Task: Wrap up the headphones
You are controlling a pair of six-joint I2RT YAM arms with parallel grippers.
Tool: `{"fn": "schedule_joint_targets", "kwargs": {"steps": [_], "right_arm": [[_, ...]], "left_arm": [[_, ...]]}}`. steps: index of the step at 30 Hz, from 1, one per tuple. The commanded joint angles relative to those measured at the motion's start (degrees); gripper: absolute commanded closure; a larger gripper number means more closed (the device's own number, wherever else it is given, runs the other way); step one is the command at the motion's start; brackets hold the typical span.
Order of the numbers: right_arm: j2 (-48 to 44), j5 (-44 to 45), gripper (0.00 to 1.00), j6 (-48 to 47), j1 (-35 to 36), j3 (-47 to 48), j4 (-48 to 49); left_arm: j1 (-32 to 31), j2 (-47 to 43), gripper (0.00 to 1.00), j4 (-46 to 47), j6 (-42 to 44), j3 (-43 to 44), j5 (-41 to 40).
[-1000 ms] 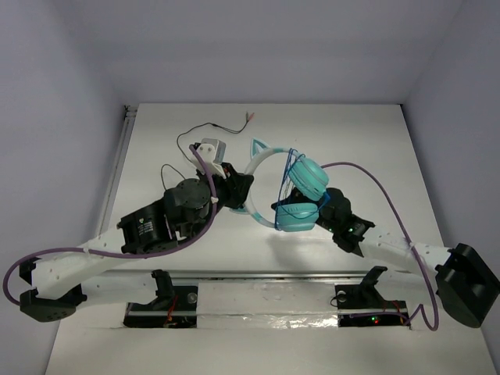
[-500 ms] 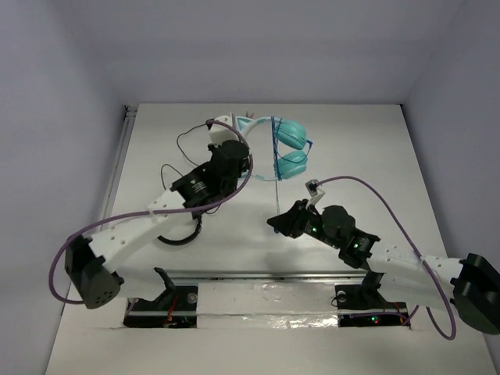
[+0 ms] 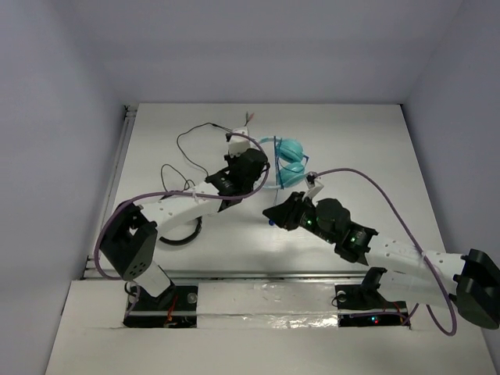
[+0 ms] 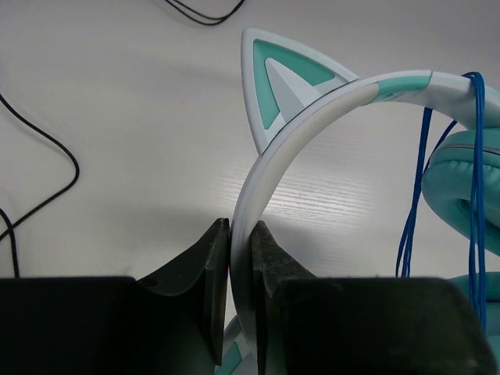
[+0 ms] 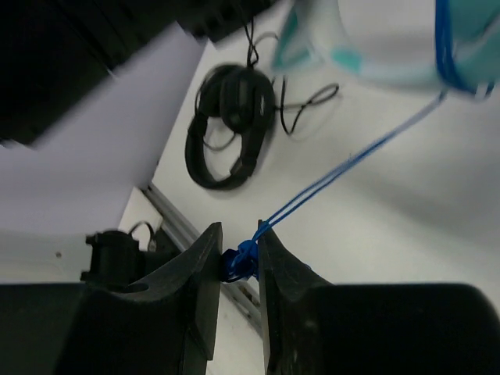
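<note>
Within the last second we carry the headphones point(image 3: 285, 176) from mid-frame up to the upper centre of the top view. The right fingers point(image 5: 199, 289), clamped on the blue cord point(image 5: 344, 168), swing back in just below the cups point(image 3: 293, 150), so another loop seems to be closing. The left fingers point(image 4: 209, 273) pinch the headband point(image 4: 312, 109). The long axis runs roughly left to right, cups pointing right.

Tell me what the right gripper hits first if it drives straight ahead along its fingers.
Likely the table near the black coiled loop, though depth is unclear. The right gripper, shut on the blue cord, points that way.
</note>
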Motion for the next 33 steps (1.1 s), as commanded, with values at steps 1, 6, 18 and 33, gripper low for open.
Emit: {"fn": "schedule_joint_targets", "kwargs": {"steps": [1, 6, 18, 33], "right_arm": [[-0.37, 7.43, 0.95, 0.10, 0.89, 5.97, -0.13], [4.55, 19.74, 0.94, 1.25, 0.89, 11.76, 0.75], [20.02, 28.98, 0.88, 5.64, -4.02, 20.56, 6.29], [29.86, 32.07, 0.45, 8.28, -6.23, 28.03, 3.21]], "left_arm": [[0.92, -1.23, 1.00, 9.76, -5.45, -4.44, 1.17], [0.40, -2.11, 1.00, 11.43, -9.92, -12.44, 3.56], [-9.09, -5.89, 1.00, 10.65, -15.03, -20.71, 2.07], [-10.33, -6.77, 1.00, 7.30, -16.79, -20.63, 5.32]]}}
